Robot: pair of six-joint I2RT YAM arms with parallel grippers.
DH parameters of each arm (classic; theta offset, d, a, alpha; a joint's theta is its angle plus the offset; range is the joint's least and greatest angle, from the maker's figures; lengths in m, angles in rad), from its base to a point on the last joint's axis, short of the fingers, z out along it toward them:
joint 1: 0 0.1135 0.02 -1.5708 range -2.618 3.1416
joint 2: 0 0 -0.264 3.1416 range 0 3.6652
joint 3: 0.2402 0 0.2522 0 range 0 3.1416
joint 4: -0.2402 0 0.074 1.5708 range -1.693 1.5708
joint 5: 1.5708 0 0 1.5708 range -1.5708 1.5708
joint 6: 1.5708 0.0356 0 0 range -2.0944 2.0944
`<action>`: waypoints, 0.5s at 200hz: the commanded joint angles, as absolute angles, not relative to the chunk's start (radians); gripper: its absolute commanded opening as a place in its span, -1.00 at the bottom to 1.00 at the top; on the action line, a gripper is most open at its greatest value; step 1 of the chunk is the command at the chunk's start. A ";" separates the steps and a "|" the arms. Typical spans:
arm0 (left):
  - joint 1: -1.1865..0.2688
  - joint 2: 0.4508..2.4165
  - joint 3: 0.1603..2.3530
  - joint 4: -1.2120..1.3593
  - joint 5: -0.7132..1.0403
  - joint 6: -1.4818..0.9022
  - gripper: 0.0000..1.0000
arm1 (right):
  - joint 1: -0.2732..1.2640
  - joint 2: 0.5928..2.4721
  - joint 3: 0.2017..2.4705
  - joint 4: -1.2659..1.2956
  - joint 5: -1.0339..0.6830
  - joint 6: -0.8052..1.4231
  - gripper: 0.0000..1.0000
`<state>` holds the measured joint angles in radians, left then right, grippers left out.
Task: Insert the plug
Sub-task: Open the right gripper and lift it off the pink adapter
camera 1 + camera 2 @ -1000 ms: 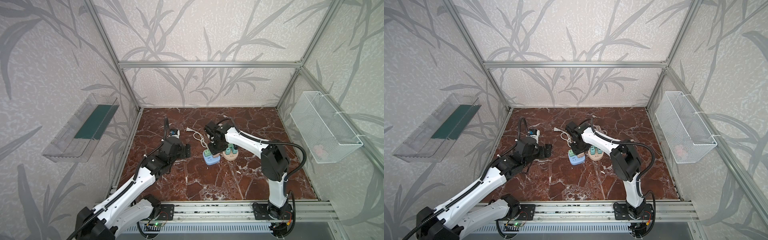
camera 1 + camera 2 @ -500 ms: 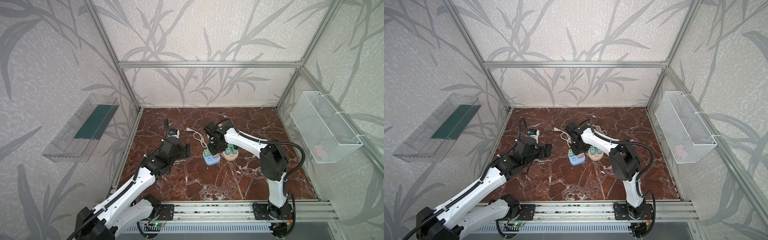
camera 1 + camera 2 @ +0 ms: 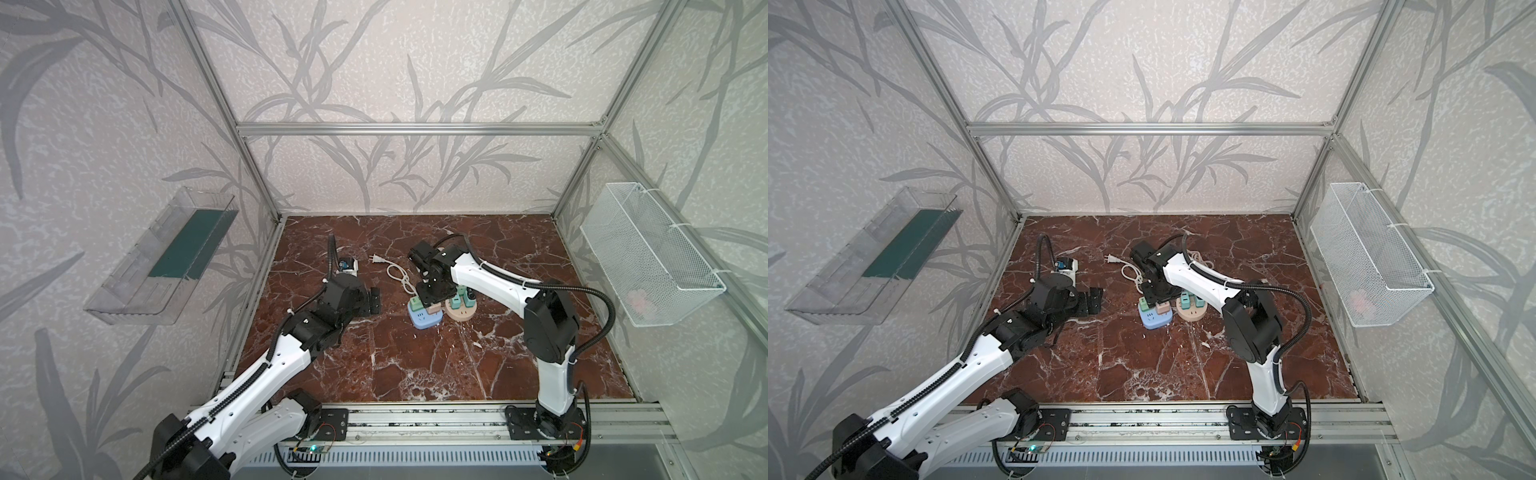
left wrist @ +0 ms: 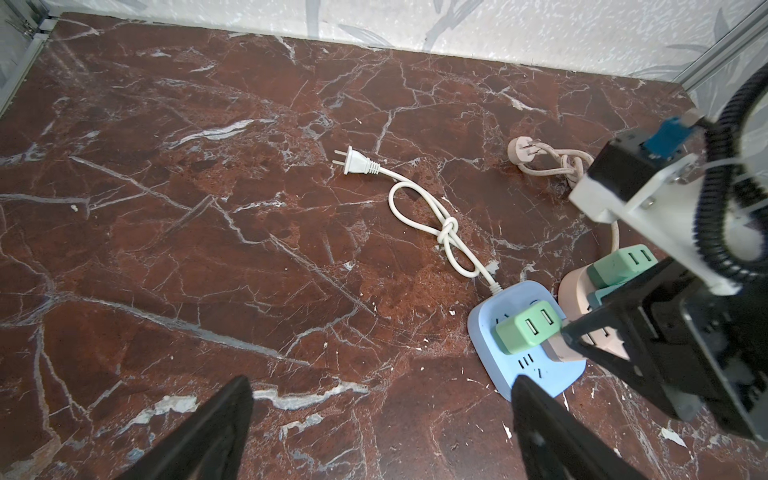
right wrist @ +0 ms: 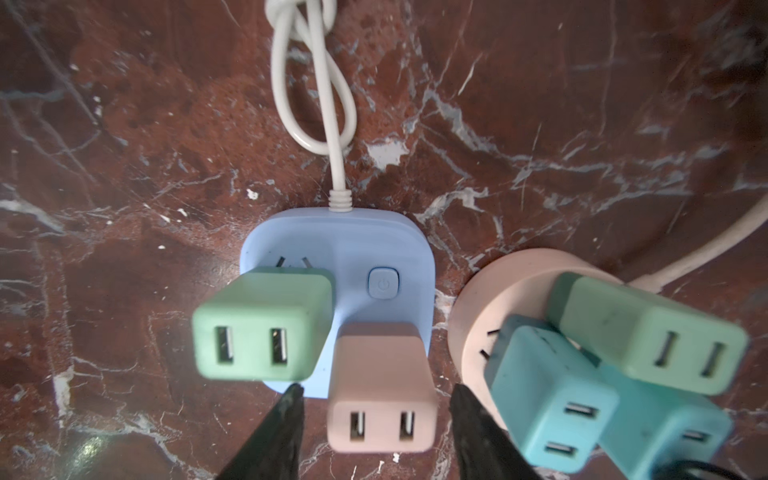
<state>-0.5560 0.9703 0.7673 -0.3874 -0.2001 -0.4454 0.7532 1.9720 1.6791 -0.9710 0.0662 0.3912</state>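
Hovering right over the blue power strip (image 5: 357, 237), the right gripper (image 5: 374, 390) shows its jaws apart, one finger on either side of the pink plug (image 5: 380, 365) with a sliver of gap on each flank. That plug stands in the strip, just beside the green plug (image 5: 262, 324). Over on the left, the left gripper (image 4: 381, 380) hangs wide open above the bench (image 4: 208, 249), near the strip.

grey leaf-print walls (image 3: 374, 62) enclose a red-brown marble floor (image 3: 415, 365); a clear shelf (image 3: 124, 301) and wire basket (image 3: 648, 266) hang on them.
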 commanded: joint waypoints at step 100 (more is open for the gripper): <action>-0.554 0.962 0.494 0.407 -0.666 -0.139 0.98 | 0.719 1.404 1.395 -0.624 0.322 0.255 0.99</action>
